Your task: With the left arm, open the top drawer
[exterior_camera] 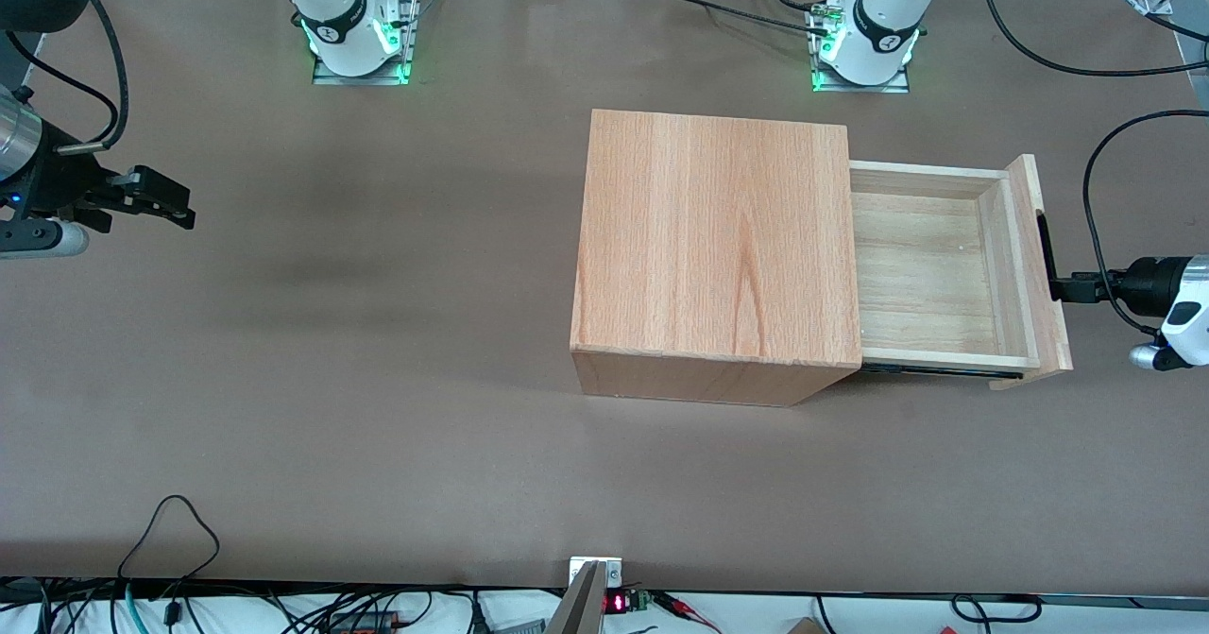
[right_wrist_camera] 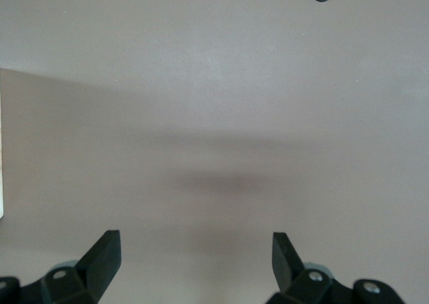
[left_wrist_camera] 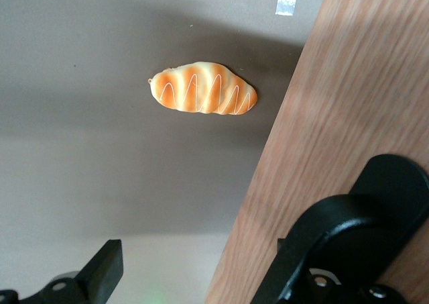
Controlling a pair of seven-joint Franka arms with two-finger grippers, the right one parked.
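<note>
claw [exterior_camera: 1060, 289] against drawer handle [exterior_camera: 1045, 258]

Brown table [exterior_camera: 378, 379] carries wooden box cabinet [exterior_camera: 718, 247] nr its middle, two arm bases [exterior_camera: 359, 48] at edge farthest from front cam. Bread roll [left_wrist_camera: 203, 93] & tape scrap [left_wrist_camera: 287, 0] lie on it too. Left gripper [exterior_camera: 1060, 288] above table at top drawer [exterior_camera: 930, 275] handle, fingers spread.
</note>
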